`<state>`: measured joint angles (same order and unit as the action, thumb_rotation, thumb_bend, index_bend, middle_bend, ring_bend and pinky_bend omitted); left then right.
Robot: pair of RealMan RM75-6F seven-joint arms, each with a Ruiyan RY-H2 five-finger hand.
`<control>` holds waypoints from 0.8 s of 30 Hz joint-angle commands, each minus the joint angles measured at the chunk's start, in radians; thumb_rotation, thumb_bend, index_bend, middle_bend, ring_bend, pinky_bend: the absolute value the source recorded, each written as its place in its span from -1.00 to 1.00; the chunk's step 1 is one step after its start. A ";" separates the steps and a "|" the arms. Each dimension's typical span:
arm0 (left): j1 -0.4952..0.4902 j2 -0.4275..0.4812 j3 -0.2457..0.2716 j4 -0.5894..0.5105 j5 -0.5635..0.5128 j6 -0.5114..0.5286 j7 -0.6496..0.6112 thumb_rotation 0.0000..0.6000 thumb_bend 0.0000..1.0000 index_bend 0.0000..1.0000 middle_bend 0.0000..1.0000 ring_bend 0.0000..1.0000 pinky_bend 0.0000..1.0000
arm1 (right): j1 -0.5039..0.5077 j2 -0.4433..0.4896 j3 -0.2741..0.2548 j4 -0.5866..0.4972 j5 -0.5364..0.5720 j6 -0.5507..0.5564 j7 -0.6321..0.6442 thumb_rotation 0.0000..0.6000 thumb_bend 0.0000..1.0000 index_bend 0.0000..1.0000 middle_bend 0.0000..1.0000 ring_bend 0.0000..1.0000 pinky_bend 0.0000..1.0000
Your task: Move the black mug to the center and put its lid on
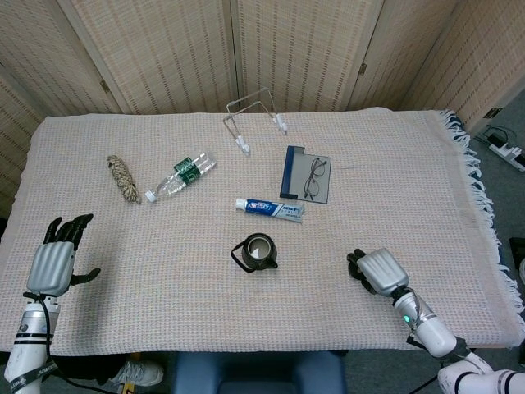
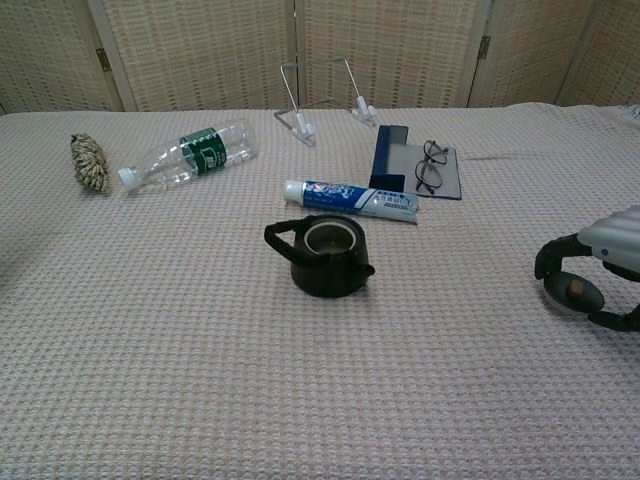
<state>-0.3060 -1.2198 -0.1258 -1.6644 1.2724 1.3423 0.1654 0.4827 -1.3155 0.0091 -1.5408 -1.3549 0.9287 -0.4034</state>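
From the head view we see a table (image 1: 410, 164) under a beige woven cloth, fringed along its right edge, with folding woven screens (image 1: 295, 49) behind it. The black mug (image 1: 255, 251) stands upright and uncovered near the middle of the cloth. Just beyond the mug lies a toothpaste tube (image 1: 270, 208); further back and to the right of the mug a pair of glasses (image 1: 314, 178) rests on a dark case (image 1: 297, 171). Back-left of the mug lie a plastic bottle (image 1: 181, 175) and a bundle of twine (image 1: 123, 178), and a wire stand (image 1: 254, 121) sits near the far edge. The cloth around the mug is bare on the near side. Our left hand (image 1: 56, 261) hangs at the near-left corner, well apart from the mug, fingers spread and holding nothing. Our right hand (image 1: 377, 271) sits low to the right of the mug, fingers curled downward.

From the chest view the mug (image 2: 322, 255) shows its handle to the left. Far to its right the right hand (image 2: 600, 260) arches over the lid (image 2: 572, 289), fingers curved round its rim; we cannot tell whether they actually grip it.
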 commanded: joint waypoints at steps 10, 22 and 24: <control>0.009 0.007 -0.002 -0.019 0.016 0.012 0.007 1.00 -0.82 -0.89 -0.82 -0.79 -1.00 | 0.152 0.095 0.108 -0.222 0.026 -0.071 -0.096 1.00 -0.24 -0.22 -0.25 0.78 0.61; 0.021 0.012 -0.005 -0.029 0.023 0.025 0.008 1.00 -0.82 -0.89 -0.82 -0.79 -1.00 | 0.361 -0.024 0.169 -0.228 0.283 -0.175 -0.301 1.00 -0.24 -0.22 -0.26 0.79 0.61; 0.025 0.015 -0.003 -0.028 0.023 0.026 0.006 1.00 -0.82 -0.89 -0.82 -0.79 -1.00 | 0.394 -0.046 0.170 -0.220 0.326 -0.170 -0.336 1.00 -0.24 -0.22 -0.26 0.78 0.61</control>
<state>-0.2819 -1.2054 -0.1292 -1.6928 1.2953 1.3682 0.1716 0.8470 -1.3329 0.1713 -1.7695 -1.0683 0.7642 -0.7031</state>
